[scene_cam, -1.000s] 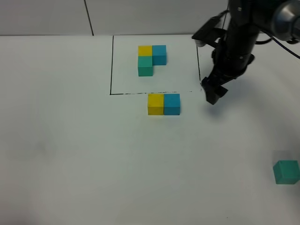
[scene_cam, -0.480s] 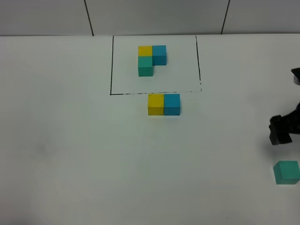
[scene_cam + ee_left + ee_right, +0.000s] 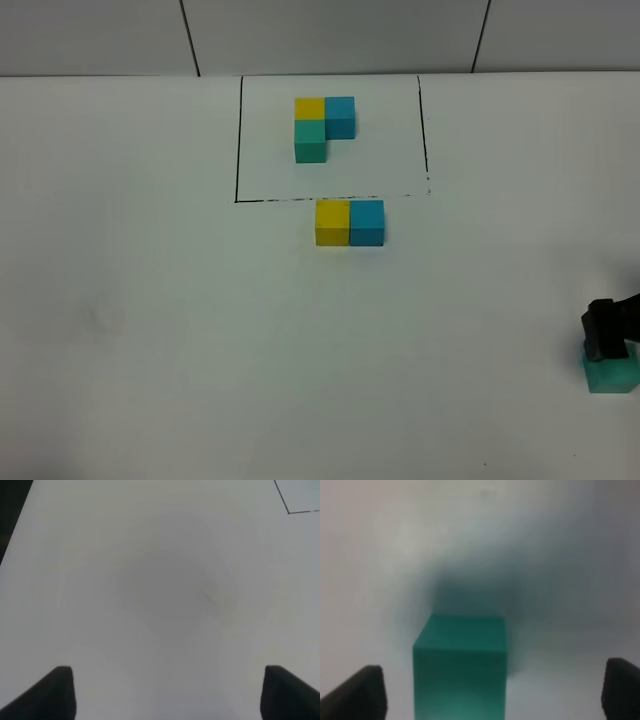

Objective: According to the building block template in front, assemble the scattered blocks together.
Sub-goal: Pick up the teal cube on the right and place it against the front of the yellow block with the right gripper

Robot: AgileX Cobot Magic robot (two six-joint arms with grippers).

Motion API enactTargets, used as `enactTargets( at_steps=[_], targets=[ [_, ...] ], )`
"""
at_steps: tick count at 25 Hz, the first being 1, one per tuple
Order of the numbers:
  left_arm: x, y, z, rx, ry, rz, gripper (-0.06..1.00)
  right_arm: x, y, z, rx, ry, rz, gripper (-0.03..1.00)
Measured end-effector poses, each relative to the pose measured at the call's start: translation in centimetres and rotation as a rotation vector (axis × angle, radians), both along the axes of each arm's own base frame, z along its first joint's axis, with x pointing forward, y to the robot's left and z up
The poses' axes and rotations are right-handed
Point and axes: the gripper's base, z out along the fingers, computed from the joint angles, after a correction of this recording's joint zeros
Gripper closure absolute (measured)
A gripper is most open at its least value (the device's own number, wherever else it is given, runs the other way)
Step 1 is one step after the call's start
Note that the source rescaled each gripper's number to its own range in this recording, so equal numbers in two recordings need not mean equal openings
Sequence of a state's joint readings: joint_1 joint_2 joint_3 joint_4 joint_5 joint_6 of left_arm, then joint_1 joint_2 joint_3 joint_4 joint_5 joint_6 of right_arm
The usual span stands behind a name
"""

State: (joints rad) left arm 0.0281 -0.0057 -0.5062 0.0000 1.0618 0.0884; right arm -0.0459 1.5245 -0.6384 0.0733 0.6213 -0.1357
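Observation:
The template [image 3: 322,127] of yellow, blue and teal-green cubes sits inside the black-lined rectangle at the back. Just in front of it a loose yellow cube [image 3: 331,222] and a loose blue cube [image 3: 367,222] stand side by side, touching. The loose teal-green cube [image 3: 611,373] lies at the far right edge. My right gripper [image 3: 607,330] hovers just over it, open; in the right wrist view the cube [image 3: 460,667] sits between the spread fingertips [image 3: 362,692]. My left gripper [image 3: 167,692] is open over bare table; it is out of the exterior high view.
The white table [image 3: 200,330] runs to a back wall with dark seams. A corner of the black frame line [image 3: 292,505] shows in the left wrist view. The table's dark edge [image 3: 10,515] shows there too.
My right arm swung from beside the frame's right side to the far right and down over the teal-green cube. The cubes have not moved.

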Motion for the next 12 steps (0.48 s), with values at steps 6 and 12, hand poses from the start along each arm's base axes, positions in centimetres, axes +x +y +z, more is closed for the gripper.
enactTargets(
  at_steps=[6, 12],
  targets=[
    [0.0, 0.0, 0.0, 0.000, 0.000, 0.000, 0.19, -1.1, 0.4, -1.2, 0.036, -0.013, -0.051, 0.23],
    [0.0, 0.0, 0.0, 0.000, 0.000, 0.000, 0.19, -1.5, 1.5, -1.8, 0.049, -0.028, -0.032, 0.23]
  ],
)
